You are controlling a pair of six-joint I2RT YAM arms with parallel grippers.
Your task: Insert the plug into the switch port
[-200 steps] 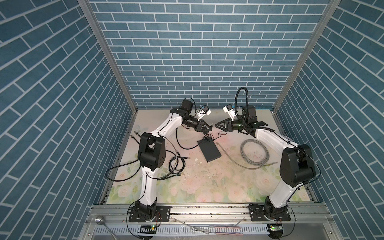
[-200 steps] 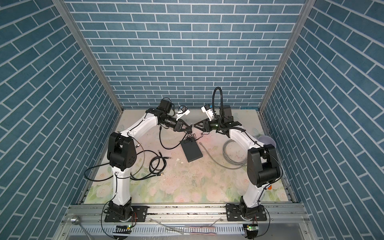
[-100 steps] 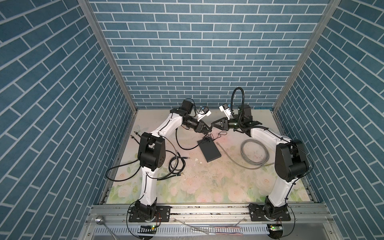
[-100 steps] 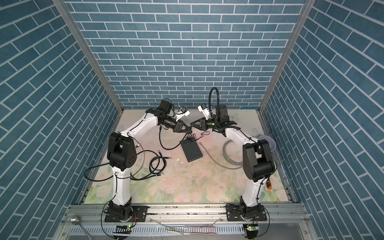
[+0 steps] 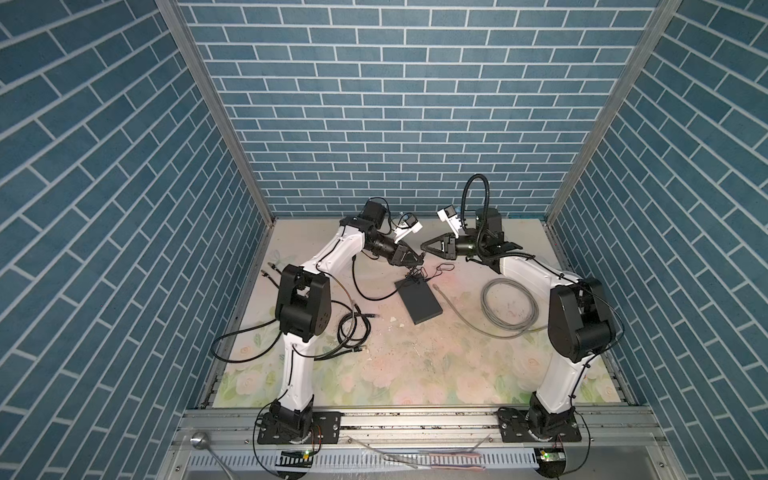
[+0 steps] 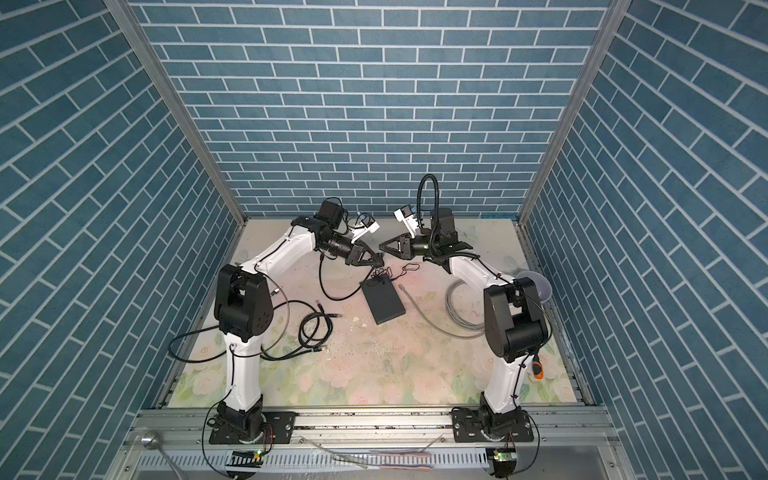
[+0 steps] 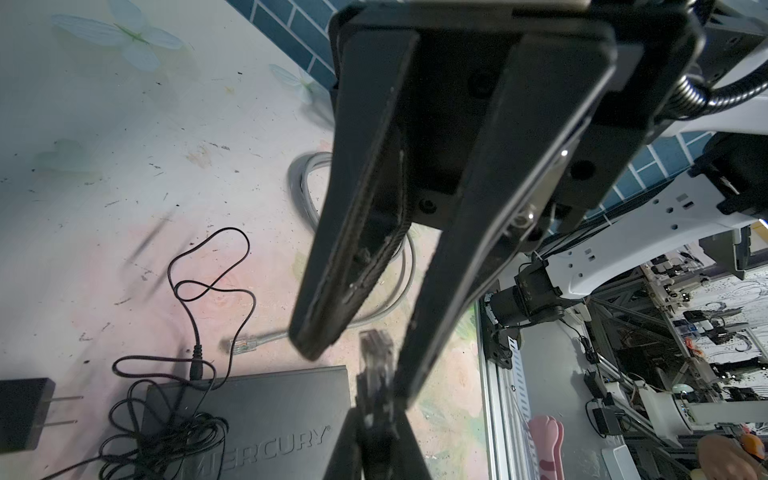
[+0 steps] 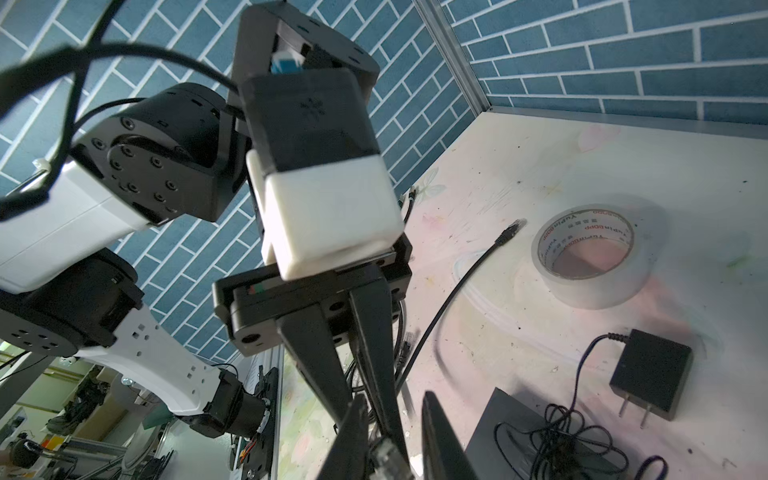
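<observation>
Nearest, on the left of the floral mat (image 5: 415,374), a black cable (image 5: 353,328) lies in loose coils. Further in, near the middle, the switch (image 5: 419,302) lies flat and skewed, apart from those coils. A grey cable (image 5: 509,307) is coiled to its right. That cable's own connector (image 5: 436,287) lies on the mat just beside the switch's far right corner. A thin cord (image 7: 166,432) is bunched on the switch's far end and runs to an adapter (image 8: 650,376) on the mat just beside that end.

Above the far end the two arms meet tip to tip. The left gripper (image 5: 419,261) is clamped on the plug (image 7: 376,353), a clear connector that sticks out past its fingertips, in the air and off the switch. The right gripper (image 5: 423,246) has its fingers (image 7: 353,249) apart, one on each side of the plug's free end. One finger seems to touch the plug, though the wrist views are too close to be sure. A gap shows at the other finger.
</observation>
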